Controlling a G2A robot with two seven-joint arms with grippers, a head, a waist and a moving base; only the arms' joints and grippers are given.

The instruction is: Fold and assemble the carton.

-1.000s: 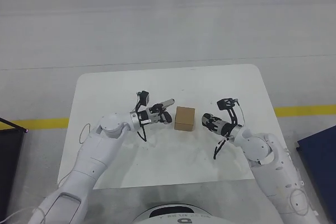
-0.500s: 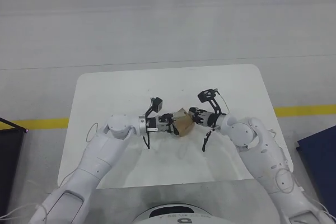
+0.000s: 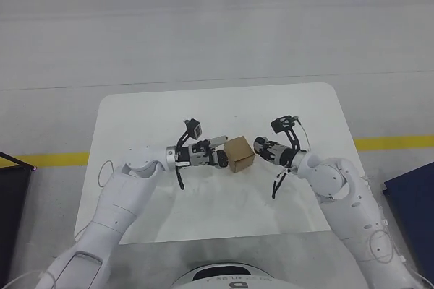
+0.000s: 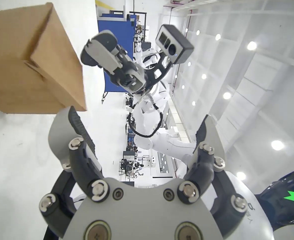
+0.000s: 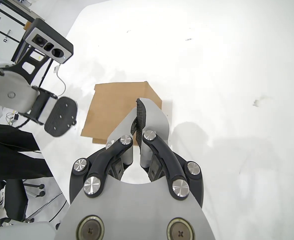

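Observation:
A small brown closed carton sits mid-table, turned slightly askew. My left gripper is just to its left, open, one fingertip close to the box corner. In the left wrist view the carton lies beyond the open gripper, with nothing between the fingers. My right gripper is at the carton's right side. In the right wrist view it is shut, empty, over the near edge of the carton.
The white table has bare surface all around the box. A black frame stands off the table's left side and a blue object off its right. A yellow floor line shows on both sides of the table.
Half a second ago both grippers pressed the tilted carton between them. Both have since drawn back a little, and the carton rests flat, rotated from its first pose.

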